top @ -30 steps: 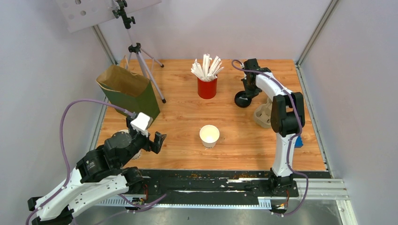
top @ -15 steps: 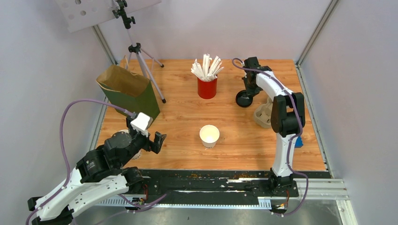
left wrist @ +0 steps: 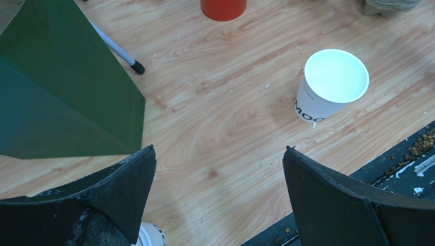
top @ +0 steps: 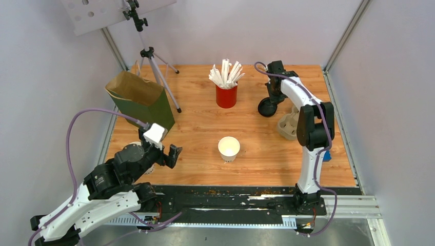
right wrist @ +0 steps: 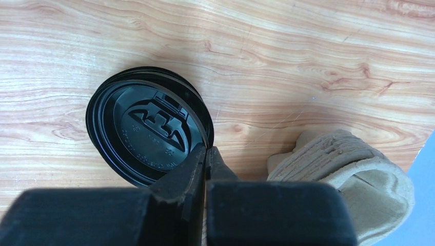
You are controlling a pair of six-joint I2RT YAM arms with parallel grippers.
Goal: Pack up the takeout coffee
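Observation:
The takeout coffee's white paper cup (top: pixel 229 147) stands upright and open-topped in the middle of the table, also seen in the left wrist view (left wrist: pixel 331 84). Its round black lid (top: pixel 266 108) is apart from it at the back right. My right gripper (top: pixel 271 100) is shut on that lid's rim (right wrist: pixel 149 130), jaws pinched together at the edge (right wrist: pixel 206 152). The green paper bag (top: pixel 141 101) stands open at the back left. My left gripper (top: pixel 165 151) hovers high near the front left, jaws wide open (left wrist: pixel 219 154) with only bare wood between them.
A red cup of white sticks (top: pixel 226 87) stands at the back centre. A cardboard cup carrier (top: pixel 288 124) lies right of the lid. A tripod (top: pixel 154 72) stands beside the bag. Another white cup (left wrist: pixel 152 237) peeks out under my left finger.
The right gripper with the lid has shifted very slightly. The left arm and the cup have not moved.

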